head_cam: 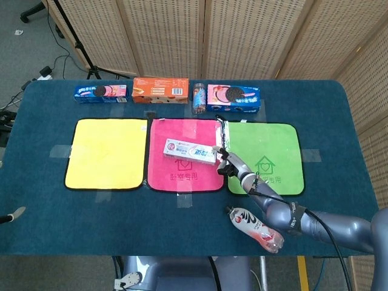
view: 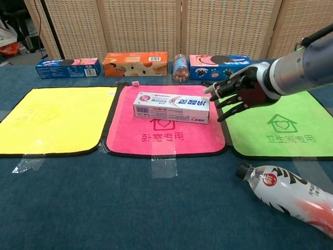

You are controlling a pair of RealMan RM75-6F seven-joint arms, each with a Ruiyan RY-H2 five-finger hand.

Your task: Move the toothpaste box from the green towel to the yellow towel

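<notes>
Right robot hand (view: 237, 94), fingers spread and grasping nothing, touches the toothpaste box (view: 171, 107) end on the pink towel (view: 135, 140), mid-push; next, shove it onward to the yellow towel (view: 47, 120).

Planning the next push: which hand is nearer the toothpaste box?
The right hand: its fingertips sit at the toothpaste box's right end on the pink towel. The left hand is barely in view.

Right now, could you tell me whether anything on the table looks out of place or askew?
Yes: the white rectangular toothpaste box lies slightly askew on the pink towel, on neither the green nor yellow one. A clear plastic bottle with a red-and-white label lies toppled on the blue tablecloth.
</notes>
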